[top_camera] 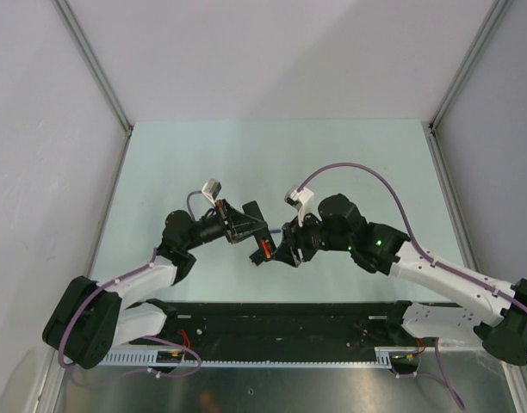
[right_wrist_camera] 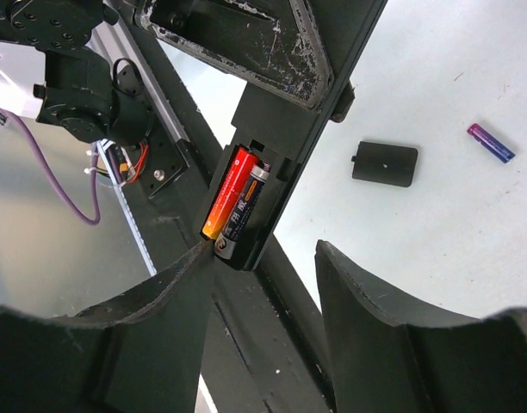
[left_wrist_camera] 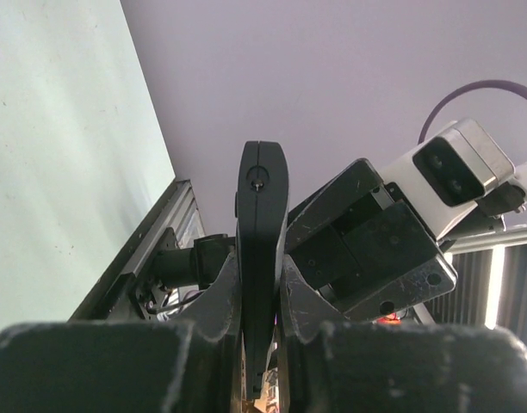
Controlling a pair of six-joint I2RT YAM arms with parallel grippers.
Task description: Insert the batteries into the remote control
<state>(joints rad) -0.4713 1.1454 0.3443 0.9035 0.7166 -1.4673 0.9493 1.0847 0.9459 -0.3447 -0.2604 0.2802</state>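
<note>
My left gripper point(left_wrist_camera: 262, 284) is shut on the remote control point(left_wrist_camera: 262, 206) and holds it edge-on in the air above the table. In the right wrist view the remote point(right_wrist_camera: 281, 129) shows its open compartment, with a red battery point(right_wrist_camera: 229, 191) and a dark battery point(right_wrist_camera: 248, 206) lying side by side in it. My right gripper point(right_wrist_camera: 263, 280) is open and empty, its left fingertip point(right_wrist_camera: 195, 258) at the lower end of the two batteries. The black cover point(right_wrist_camera: 384, 163) and the blue-purple battery point(right_wrist_camera: 491, 142) lie on the table. From above, the red battery point(top_camera: 265, 249) shows between the left gripper point(top_camera: 246, 225) and the right gripper point(top_camera: 285, 249).
The pale green table point(top_camera: 272, 155) lies between white walls. A black rail with cable ducts point(top_camera: 272, 323) runs along the near edge under the arm bases. The right wrist camera point(left_wrist_camera: 457, 168) sits close to the right of the held remote.
</note>
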